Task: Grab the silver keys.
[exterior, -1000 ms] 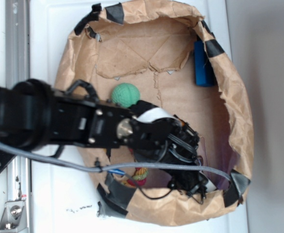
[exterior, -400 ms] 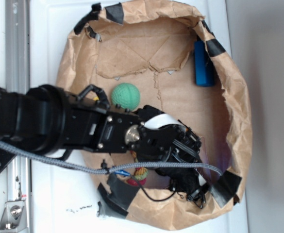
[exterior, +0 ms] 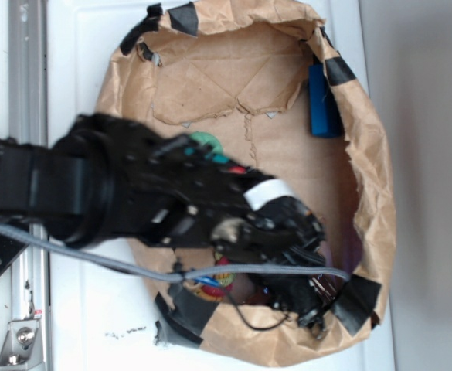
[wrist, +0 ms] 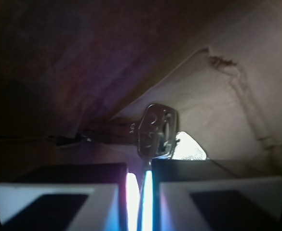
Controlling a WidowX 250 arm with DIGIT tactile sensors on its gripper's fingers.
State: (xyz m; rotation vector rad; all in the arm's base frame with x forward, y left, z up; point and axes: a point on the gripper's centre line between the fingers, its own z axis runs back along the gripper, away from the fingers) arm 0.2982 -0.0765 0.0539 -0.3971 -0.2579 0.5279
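Note:
In the wrist view a silver key (wrist: 156, 132) with a cut-out head sticks up from between my two fingers, and more dark metal of the bunch trails off to its left. My gripper (wrist: 140, 168) is shut on it, with only a thin bright slit left between the jaws. In the exterior view the gripper (exterior: 317, 300) sits deep in the lower right corner of the brown paper bag (exterior: 372, 154). There the silver keys are hidden by the gripper's body.
The green ball (exterior: 203, 140) is mostly covered by my black arm. A blue block (exterior: 324, 104) lies against the bag's upper right wall. A red and yellow toy (exterior: 218, 280) lies under the arm by the bag's lower rim. Bag walls crowd the gripper.
The arm has risen toward the camera and now covers most of the green ball. The gripper stays in the bag's lower right corner. The bag's taped corner has shifted slightly.

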